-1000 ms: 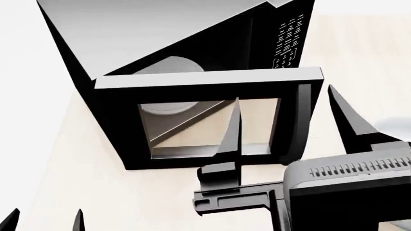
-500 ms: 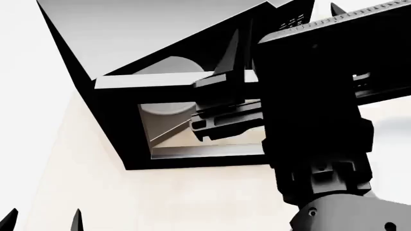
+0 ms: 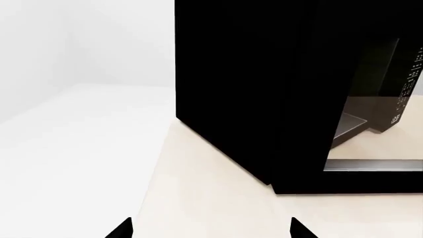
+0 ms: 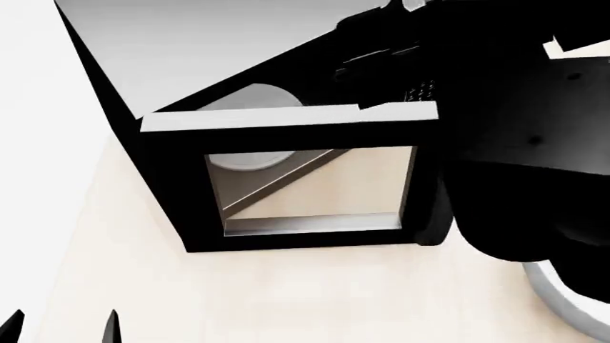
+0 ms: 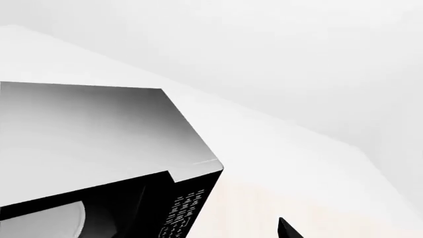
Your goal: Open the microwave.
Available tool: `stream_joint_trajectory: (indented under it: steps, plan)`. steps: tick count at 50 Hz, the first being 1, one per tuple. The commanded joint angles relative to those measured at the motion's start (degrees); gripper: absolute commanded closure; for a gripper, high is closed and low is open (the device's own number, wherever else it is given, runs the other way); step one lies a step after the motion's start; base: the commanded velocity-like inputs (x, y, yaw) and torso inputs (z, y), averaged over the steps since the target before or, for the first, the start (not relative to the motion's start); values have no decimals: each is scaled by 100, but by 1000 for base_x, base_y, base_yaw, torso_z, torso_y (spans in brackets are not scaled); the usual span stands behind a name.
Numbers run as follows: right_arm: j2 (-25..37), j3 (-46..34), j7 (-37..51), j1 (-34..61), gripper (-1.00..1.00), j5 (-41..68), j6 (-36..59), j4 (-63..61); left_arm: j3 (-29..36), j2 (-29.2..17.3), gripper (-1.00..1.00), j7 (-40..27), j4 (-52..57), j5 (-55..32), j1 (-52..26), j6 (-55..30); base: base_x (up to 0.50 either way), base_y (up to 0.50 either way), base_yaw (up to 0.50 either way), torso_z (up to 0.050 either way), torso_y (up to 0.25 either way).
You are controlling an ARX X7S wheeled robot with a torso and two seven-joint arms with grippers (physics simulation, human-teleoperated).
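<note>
So the microwave [image 4: 191, 78] is sitting on a pale counter [image 4: 286, 300], taking up most of the head view, and its door [image 4: 296, 179] is hanging swung well out toward the camera. Through the door glass and over its top edge the white turntable [image 4: 253, 96] is showing inside the cavity. The keypad [image 4: 419, 91] is peeking out just past the door's right end, mostly covered by the right arm [image 4: 515, 143].

That arm is filling the whole right side of the head view as a big dark mass, reaching up over the microwave's right front corner. Its gripper isn't really readable there, just black on black. The right wrist view is looking down on the grey top [image 5: 86, 129] of the microwave, with the keypad [image 5: 180, 214] and a slice of turntable [image 5: 59, 220] below it, and only one dark fingertip [image 5: 286, 229] is poking into the edge of the shot, off to the side of the box. Can't tell if that gripper is open or closed, and it isn't touching anything I can see.

The left gripper [image 3: 210, 229] is hanging low near the counter, well short of the microwave's black side [image 3: 251, 89]. Its two fingertips [image 3: 122, 229] are standing far apart, so it's spread open and holding nothing. Same tips are showing at the bottom left corner of the head view [image 4: 62, 327].
</note>
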Motion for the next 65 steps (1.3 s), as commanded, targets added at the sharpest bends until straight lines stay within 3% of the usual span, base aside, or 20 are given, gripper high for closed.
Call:
stream_joint_trajectory:
  steps: [1,23,65]
  plan:
    - [-348,-372,-526,584,-100,-185,388,1319,4,-26,-100,-1,15,-40,4,6,0,0,0,0,0]
    - [-733,-507,-993,752,-100,-69,561,2803,-11,-67,-100,-29,25,-74,8,61,0,0,0,0,0]
    - [-727,-777,-998,655,-100,158,923,3096,25,-147,-100,-76,157,-155,59,75,0,0,0,0,0]
